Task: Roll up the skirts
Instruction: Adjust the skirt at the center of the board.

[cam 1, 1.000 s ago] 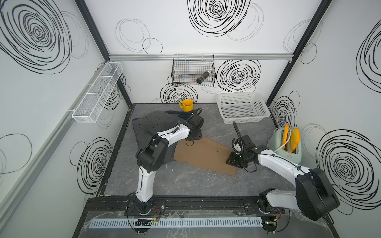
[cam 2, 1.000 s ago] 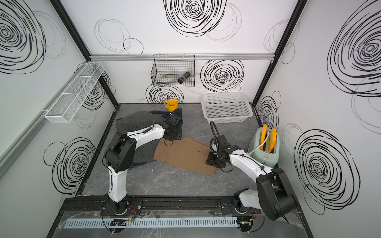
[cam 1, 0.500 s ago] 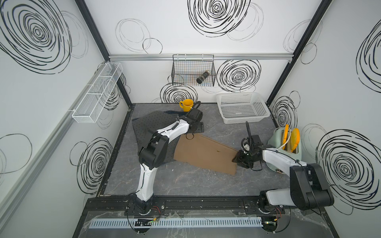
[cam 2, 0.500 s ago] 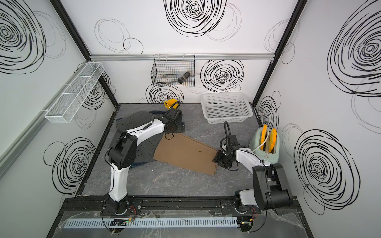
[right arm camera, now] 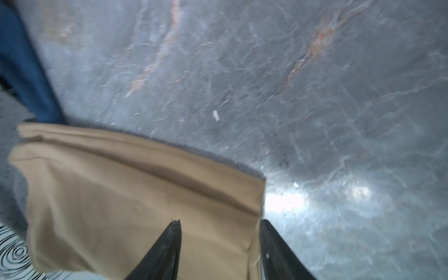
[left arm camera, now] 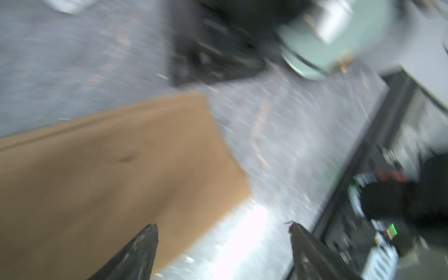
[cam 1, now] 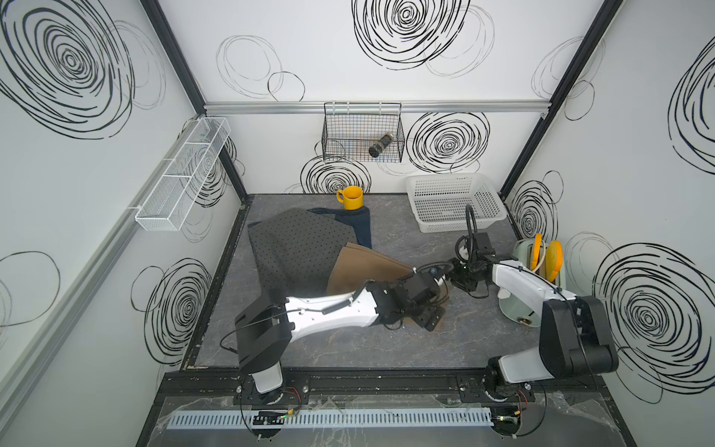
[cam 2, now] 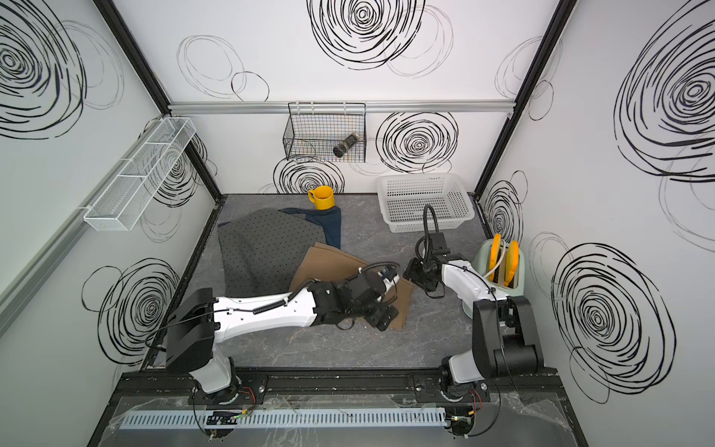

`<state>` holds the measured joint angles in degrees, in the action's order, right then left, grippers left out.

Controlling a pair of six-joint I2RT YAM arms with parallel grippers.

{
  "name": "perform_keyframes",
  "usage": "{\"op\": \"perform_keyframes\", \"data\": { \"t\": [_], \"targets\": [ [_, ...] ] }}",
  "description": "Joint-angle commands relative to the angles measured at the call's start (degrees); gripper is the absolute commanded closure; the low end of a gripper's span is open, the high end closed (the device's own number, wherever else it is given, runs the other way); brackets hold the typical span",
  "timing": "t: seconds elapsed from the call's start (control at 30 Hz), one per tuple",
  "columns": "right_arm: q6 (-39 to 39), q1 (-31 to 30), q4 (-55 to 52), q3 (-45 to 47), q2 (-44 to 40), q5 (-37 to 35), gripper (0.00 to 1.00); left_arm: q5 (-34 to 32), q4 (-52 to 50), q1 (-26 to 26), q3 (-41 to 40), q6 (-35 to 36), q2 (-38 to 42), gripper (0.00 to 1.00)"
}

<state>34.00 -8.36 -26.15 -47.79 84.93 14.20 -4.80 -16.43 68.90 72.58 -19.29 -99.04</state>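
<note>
Left wrist view: left gripper (left arm camera: 223, 226) jaws wide apart, empty, over tan skirt (left arm camera: 109, 169) corner | right gripper (right arm camera: 219, 221) jaws apart, straddling tan skirt hem | tan skirt flat, robot-side of mug (cam 1: 351, 197) | dotted skirt (cam 1: 301, 244) overlaps denim skirt (cam 1: 361, 228) just beside mug

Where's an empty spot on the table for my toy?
Bare table runs along the front, between the tan skirt and the rail. Another gap: between yellow mug and white basket. Crowded: dotted skirt and denim skirt at back left; left hand and right hand at the tan skirt's right edge.
</note>
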Motion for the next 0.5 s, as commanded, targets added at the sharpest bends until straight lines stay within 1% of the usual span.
{"op": "perform_keyframes", "data": {
  "t": [0.0,0.13,0.27,0.3,0.47],
  "targets": [
    [-1.97,0.39,0.3,0.33,1.52,0.99,0.46,-0.47,3.92,1.44,0.21,8.56,-2.48,0.1],
    [-3.14,0.89,0.33,1.02,1.47,0.47,0.46,-2.53,4.42,3.55,1.5,14.59,-6.77,0.09],
    [-3.44,1.23,0.95,1.36,3.01,1.29,0.48,-2.69,4.14,3.2,4.28,18.34,-12.31,0.09],
    [-3.59,1.37,0.83,1.13,3.76,1.33,0.49,-3.73,3.91,3.24,4.98,19.51,-13.48,0.1],
    [-3.33,1.73,1.73,1.82,3.88,1.77,0.49,-6.47,5.57,3.08,6.23,23.81,-16.56,0.13]
  ]
}}
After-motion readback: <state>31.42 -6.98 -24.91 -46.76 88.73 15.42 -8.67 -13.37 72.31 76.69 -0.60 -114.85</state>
